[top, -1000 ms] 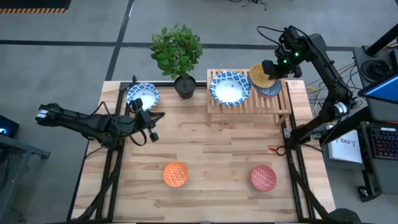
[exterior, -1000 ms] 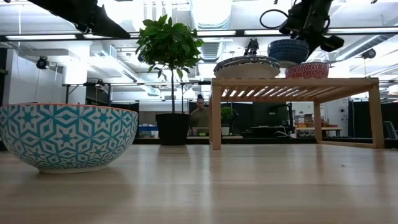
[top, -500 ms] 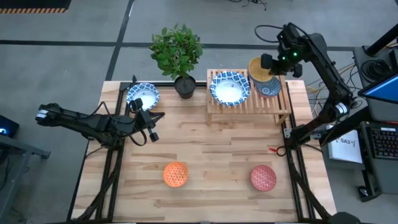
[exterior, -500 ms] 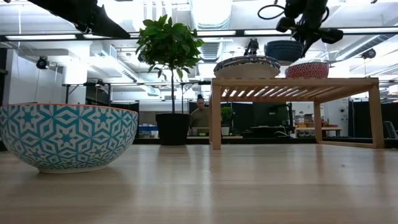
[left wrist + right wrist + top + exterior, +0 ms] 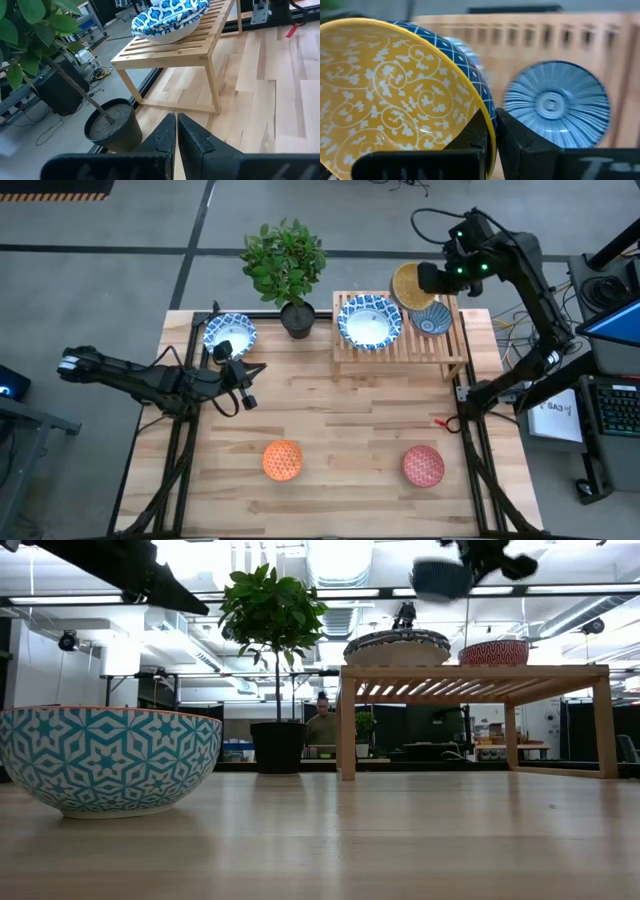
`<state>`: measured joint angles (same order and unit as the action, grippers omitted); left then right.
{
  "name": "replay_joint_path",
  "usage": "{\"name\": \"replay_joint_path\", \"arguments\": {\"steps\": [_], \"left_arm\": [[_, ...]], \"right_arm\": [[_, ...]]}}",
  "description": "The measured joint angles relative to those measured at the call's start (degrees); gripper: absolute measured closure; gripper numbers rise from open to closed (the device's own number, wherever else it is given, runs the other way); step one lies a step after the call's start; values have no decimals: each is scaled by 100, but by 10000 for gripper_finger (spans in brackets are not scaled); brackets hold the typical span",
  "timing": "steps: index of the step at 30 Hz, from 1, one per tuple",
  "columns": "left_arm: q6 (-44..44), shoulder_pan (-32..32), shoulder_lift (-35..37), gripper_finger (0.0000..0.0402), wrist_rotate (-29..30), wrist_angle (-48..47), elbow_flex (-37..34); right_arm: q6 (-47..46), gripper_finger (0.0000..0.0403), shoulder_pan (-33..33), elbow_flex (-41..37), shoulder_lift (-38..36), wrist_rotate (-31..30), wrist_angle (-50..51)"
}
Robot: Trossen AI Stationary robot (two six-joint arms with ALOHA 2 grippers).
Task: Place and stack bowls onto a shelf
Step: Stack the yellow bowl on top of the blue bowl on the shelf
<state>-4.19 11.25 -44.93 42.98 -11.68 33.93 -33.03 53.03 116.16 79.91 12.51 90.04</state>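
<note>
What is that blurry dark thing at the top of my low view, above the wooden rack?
Observer: A yellow-lined bowl, dark blue outside. The right gripper is shut on its rim.
Operator: And the red bowl at the right end of the rack?
Observer: Seen from above, it is blue inside, with fine ribs.
Operator: Where's the other arm?
Observer: The left gripper hangs over the table beside the blue-and-white bowl, shut and empty.
</note>
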Motion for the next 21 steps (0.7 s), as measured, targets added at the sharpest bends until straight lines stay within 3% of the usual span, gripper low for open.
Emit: {"name": "replay_joint_path", "arguments": {"steps": [3,7,14,18,21], "left_arm": [[0,0,17,402,1,84,0],[0,0,22,402,2,168,0],[0,0,20,402,3,183,0],[0,0,20,402,4,183,0],[0,0,14,402,7,185,0]], "right_arm": [[37,390,-342,290,-69,256,1],[-281,390,-678,411,-224,55,3],[660,390,-1841,171,-557,128,2],[327,390,-2424,-212,-744,-886,-2],[453,390,-2480,-632,-1021,-1128,-14]]}}
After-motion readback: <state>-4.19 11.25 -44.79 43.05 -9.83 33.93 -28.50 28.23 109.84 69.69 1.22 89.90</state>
